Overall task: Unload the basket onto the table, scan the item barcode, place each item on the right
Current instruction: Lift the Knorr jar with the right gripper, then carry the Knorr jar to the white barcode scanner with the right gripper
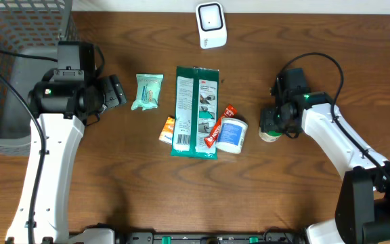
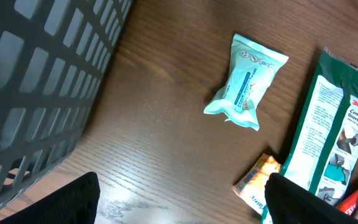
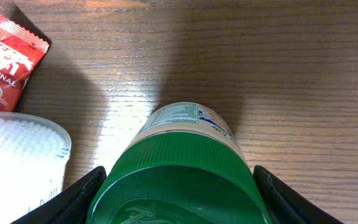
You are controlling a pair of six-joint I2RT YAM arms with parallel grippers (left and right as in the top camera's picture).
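The right gripper (image 3: 178, 182) has its jaws flanking the green-capped bottle (image 3: 185, 123), pinching or not I cannot tell, so centre it between them and squeeze evenly, while the left gripper (image 2: 182, 186) has its jaws apart, empty.

Basket (image 1: 19, 41): grey mesh, far left.
Teal packet (image 1: 147, 91): left of green glove pack (image 1: 196, 112).
Red sachet (image 1: 221, 127): against white tub (image 1: 233, 134).

Your green-capped bottle (image 1: 271, 133) stands upright on the counter (image 1: 181, 196), with a white printed label below its lid, well right of the long green pack (image 1: 196, 112). Your white scanner (image 1: 211, 24) sits beyond that pack's far end, slightly right.
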